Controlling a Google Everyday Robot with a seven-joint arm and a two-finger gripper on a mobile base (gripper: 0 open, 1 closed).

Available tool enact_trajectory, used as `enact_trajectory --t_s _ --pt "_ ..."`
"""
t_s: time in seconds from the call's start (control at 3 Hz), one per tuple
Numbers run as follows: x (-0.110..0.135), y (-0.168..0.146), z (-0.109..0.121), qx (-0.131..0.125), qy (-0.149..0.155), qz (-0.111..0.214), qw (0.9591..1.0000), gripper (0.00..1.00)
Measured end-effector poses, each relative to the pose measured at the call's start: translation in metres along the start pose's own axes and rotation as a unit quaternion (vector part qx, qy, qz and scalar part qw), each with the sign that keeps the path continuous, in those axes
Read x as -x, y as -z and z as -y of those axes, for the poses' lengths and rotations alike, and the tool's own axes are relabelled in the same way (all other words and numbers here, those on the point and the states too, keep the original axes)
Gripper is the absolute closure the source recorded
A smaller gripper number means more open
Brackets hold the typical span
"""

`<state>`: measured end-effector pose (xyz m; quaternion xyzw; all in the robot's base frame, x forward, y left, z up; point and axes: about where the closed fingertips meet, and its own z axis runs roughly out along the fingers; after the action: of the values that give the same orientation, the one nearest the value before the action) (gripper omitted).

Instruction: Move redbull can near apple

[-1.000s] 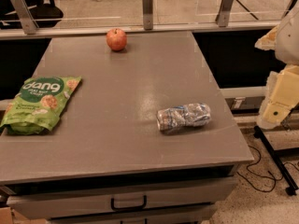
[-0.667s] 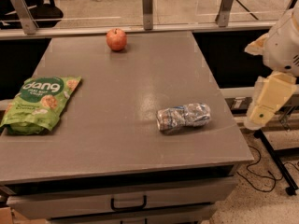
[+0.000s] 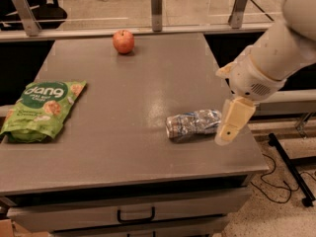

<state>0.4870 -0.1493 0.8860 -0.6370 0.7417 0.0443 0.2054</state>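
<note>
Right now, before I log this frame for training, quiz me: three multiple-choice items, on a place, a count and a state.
1. Where is the apple? A) at the far edge of the table B) at its near edge C) on the floor
2. How many things lie on the table? A) two B) three C) five
3. How is the redbull can? A) upright B) lying on its side C) lifted in the air
Key: 1 A, it sits at the back edge. 2 B: apple, redbull can, green Dang snack bag. 3 B, it lies flat, with the gripper at its right end.
</note>
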Motion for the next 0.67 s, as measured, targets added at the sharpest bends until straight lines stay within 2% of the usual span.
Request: enact_trajectory --t_s 0.33,0.67 --pt "0.012 -0.035 0.0 0.019 0.009 0.016 0.9996 0.0" --pt "0.021 -0.057 0.004 0.027 0.013 0.026 0.9992 0.18"
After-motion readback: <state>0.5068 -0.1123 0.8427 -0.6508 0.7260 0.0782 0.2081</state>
